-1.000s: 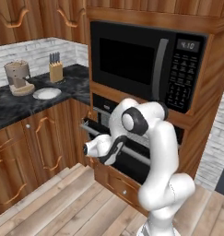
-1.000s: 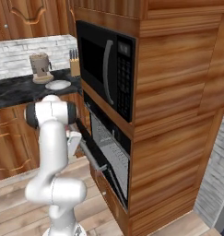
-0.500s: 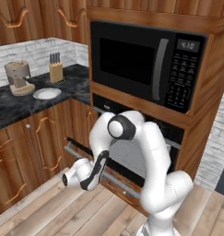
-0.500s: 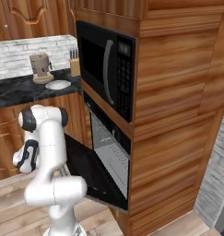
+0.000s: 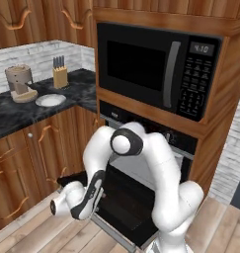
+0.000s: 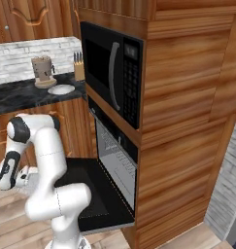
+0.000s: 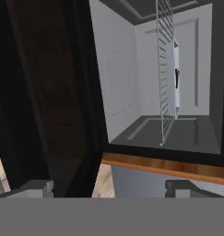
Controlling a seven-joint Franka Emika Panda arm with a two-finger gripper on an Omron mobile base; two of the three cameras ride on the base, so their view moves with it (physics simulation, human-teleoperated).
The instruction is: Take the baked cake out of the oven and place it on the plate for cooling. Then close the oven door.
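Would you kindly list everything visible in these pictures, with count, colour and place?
Oven: one, black, in the wooden wall unit below the microwave.
Oven door: one, black, dropped open flat.
Rack: one, silver wire, inside the oven.
Tray: one, pale grey, on the rack.
Cake: one, dark, small, on the tray.
Microwave: one, black, above the oven.
Plate: one, white, on the dark counter.
Coffee machine: one, tan, behind the plate.
Knife block: one, wooden, at the counter's back.
Gripper: one, dark tips, open, facing the oven.
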